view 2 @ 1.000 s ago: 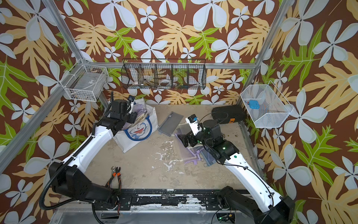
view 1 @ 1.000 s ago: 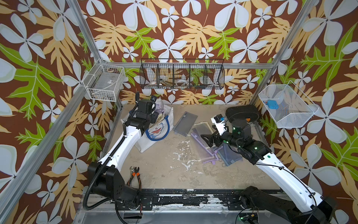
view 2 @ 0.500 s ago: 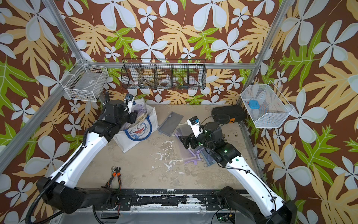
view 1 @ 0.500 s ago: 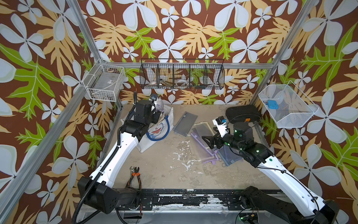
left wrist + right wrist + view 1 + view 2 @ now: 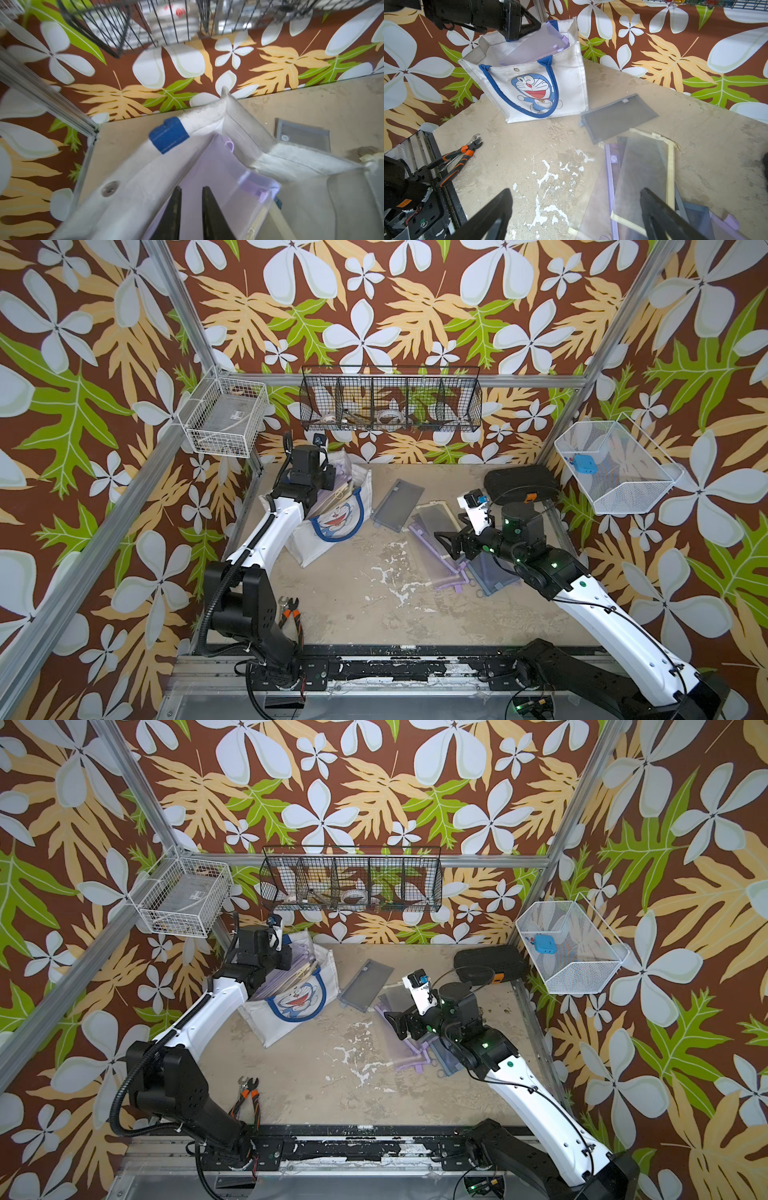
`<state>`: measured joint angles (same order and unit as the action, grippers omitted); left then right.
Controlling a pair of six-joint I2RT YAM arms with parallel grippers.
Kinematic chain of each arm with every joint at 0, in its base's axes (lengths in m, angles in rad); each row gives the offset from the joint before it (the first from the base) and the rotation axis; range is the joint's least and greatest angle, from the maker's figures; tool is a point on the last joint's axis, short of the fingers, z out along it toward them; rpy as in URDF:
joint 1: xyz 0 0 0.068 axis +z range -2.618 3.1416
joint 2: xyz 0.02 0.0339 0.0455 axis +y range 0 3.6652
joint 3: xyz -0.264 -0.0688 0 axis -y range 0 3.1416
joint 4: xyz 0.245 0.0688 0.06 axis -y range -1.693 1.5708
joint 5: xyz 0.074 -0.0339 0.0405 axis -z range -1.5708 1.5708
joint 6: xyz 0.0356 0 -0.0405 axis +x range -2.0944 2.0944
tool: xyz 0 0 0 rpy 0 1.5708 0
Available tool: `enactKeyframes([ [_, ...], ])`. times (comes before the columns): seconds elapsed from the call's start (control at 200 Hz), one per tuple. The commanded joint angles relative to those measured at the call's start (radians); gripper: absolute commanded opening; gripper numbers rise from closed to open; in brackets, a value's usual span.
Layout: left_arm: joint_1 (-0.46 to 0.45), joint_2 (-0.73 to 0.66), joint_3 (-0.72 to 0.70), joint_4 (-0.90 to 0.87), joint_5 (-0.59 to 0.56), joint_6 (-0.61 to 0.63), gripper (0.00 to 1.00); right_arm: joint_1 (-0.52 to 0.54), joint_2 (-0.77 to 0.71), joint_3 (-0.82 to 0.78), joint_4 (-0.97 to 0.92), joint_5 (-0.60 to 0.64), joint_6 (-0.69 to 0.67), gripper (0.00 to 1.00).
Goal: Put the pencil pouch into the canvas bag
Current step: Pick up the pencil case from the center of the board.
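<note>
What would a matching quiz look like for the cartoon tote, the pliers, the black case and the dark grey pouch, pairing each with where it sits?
Things
1. canvas bag
2. pliers
3. black hard case
4. dark grey pouch

Places
A. flat on the table, between the canvas bag and the pile of pouches
B. back right corner of the table
C. back left, upright, a lilac pouch poking out of it
D. front left, near the table's edge

Pairs: 1-C, 2-D, 3-B, 4-A
</note>
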<state>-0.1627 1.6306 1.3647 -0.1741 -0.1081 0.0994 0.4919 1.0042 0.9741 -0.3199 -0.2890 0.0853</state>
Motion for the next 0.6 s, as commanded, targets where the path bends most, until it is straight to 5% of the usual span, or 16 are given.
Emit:
enactKeyframes([
  [0.0, 0.001, 0.0, -0.053, 0.07, 0.047, -0.042, 0.2, 0.001, 0.005, 0.009, 0.006, 0.009, -0.019, 0.96],
  [0.315, 0.001, -0.027, -0.016, 0.018, 0.011, 0.005, 0.22, 0.001, 0.037, 0.024, 0.018, 0.001, -0.022, 0.95],
  [0.595, -0.039, -0.162, 0.049, -0.097, 0.0, 0.045, 0.44, 0.001, 0.039, 0.024, 0.017, 0.0, -0.015, 0.96],
])
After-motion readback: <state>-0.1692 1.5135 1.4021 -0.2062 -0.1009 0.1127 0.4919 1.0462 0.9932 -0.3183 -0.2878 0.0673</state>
